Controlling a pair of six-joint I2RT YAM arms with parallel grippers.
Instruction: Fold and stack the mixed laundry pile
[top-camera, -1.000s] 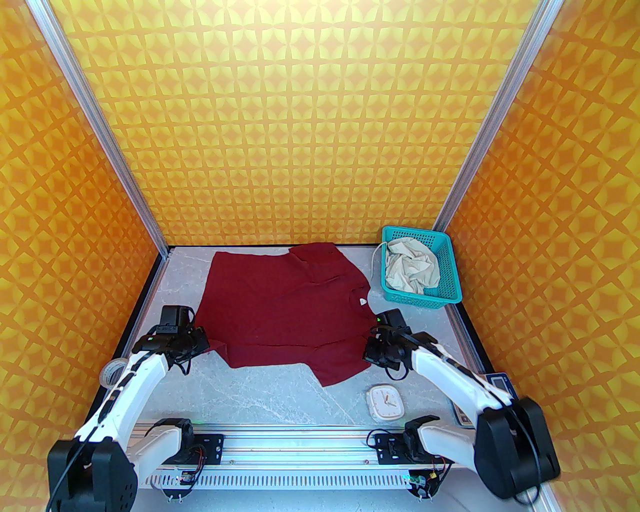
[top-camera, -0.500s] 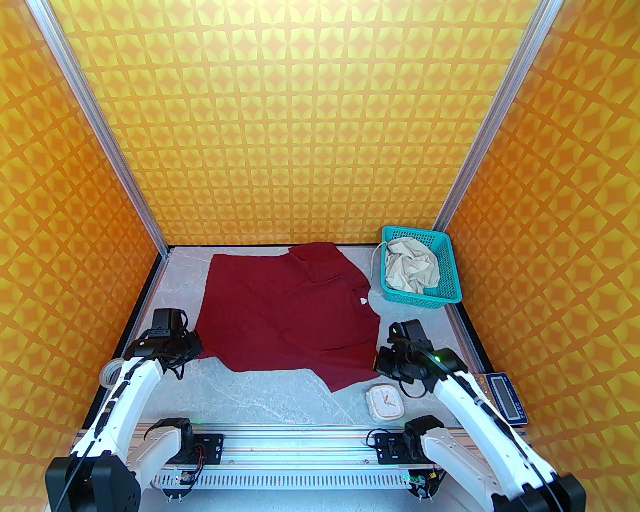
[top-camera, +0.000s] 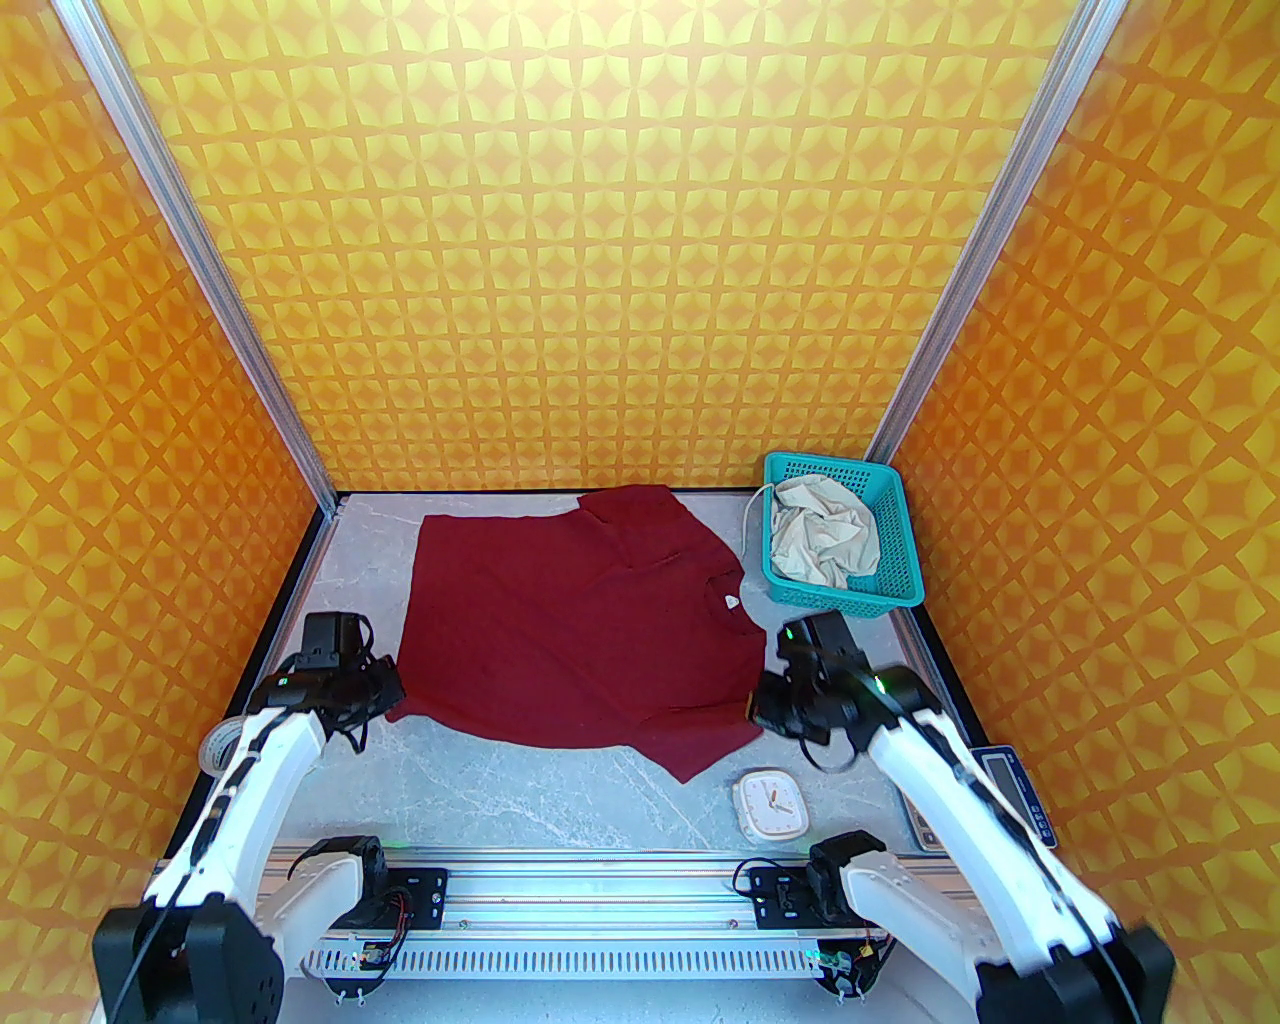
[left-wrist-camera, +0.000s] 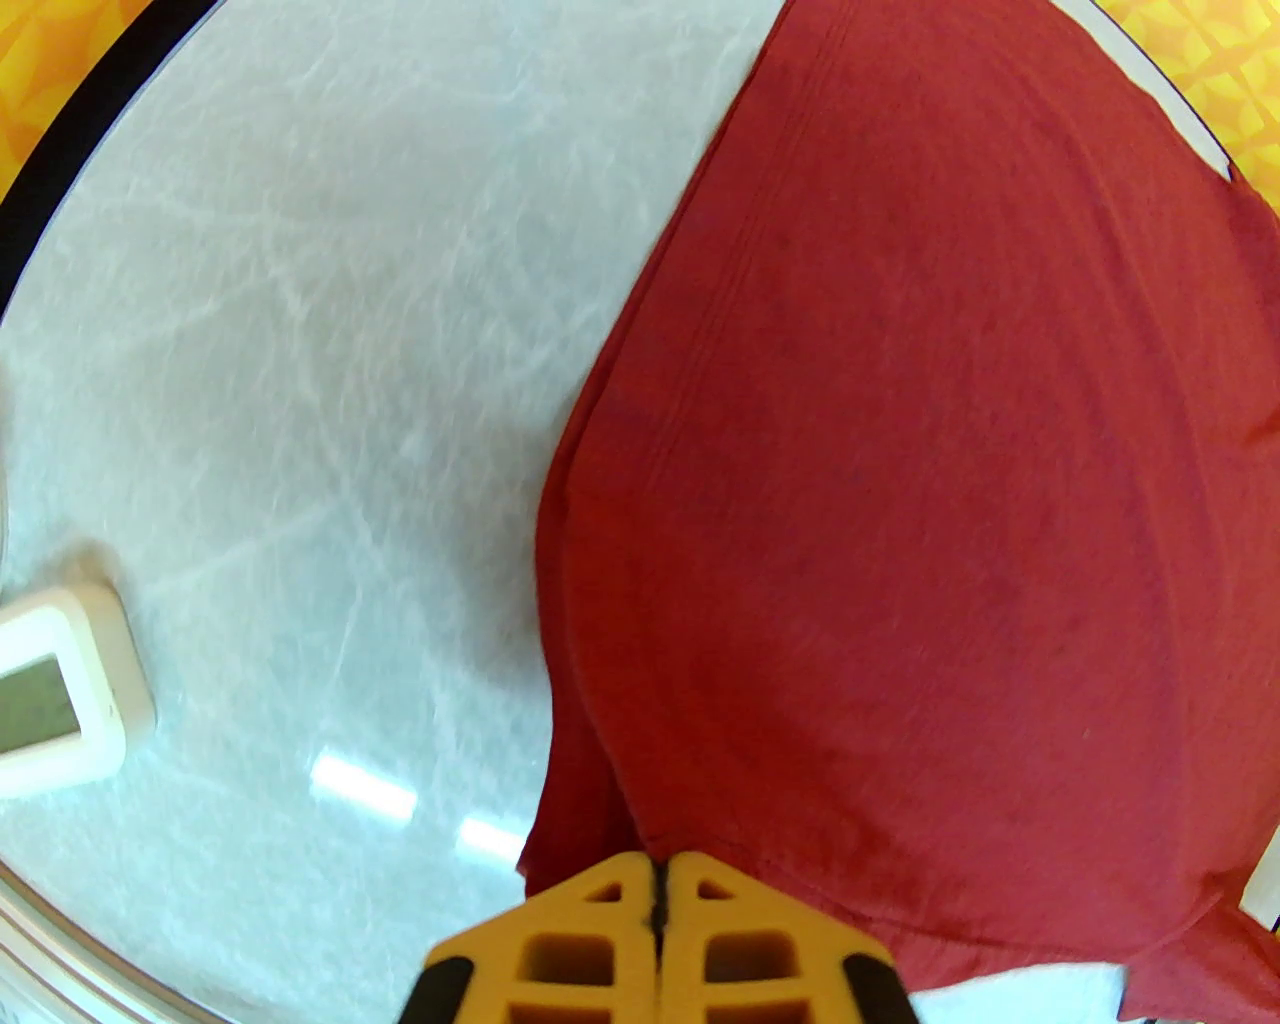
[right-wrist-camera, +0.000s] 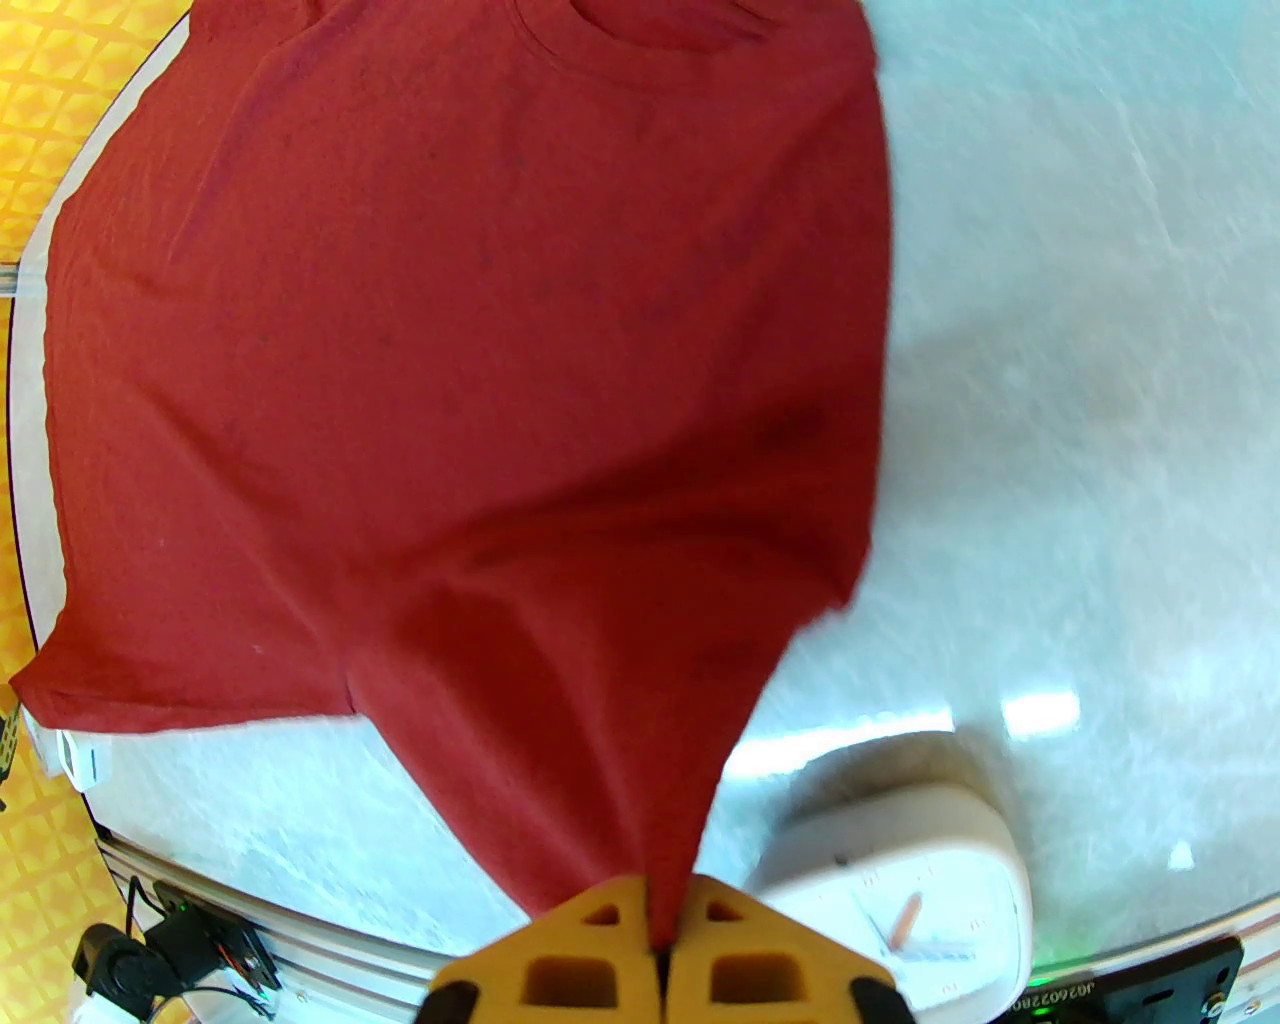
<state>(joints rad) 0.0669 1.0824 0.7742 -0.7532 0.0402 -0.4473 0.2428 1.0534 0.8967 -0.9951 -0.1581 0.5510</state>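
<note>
Quick compare with a second ago: the right gripper (top-camera: 757, 708) has swung out to the right, and the left gripper (top-camera: 392, 697) has eased slightly left and nearer. The near edge of the dark red shirt (top-camera: 570, 620) is now drawn out wider between them, and its near-right sleeve flap has slid nearer, toward the white clock (top-camera: 768, 805).

Left wrist view: the left gripper (left-wrist-camera: 660, 880) has its fingers pressed together on the shirt (left-wrist-camera: 900, 450) hem at the near-left corner. Right wrist view: the right gripper (right-wrist-camera: 658, 925) is pinched tight on a tented peak of shirt (right-wrist-camera: 450, 350) fabric, with the clock (right-wrist-camera: 900, 880) just beside it.

The shirt lies mid-table (top-camera: 560, 790), front up, collar toward the right, and mostly flat, with its far-right sleeve still rumpled. The cream shorts (top-camera: 820, 540) sit crumpled in the teal basket (top-camera: 895, 590) at the far right, untouched.

My read is that this is spreading, not folding. Tension is flattening the shirt, so the first fold looks close. The task is early: nothing is folded or stacked, and the shorts are still to come. One risk is the sleeve flap dragging onto the clock.
</note>
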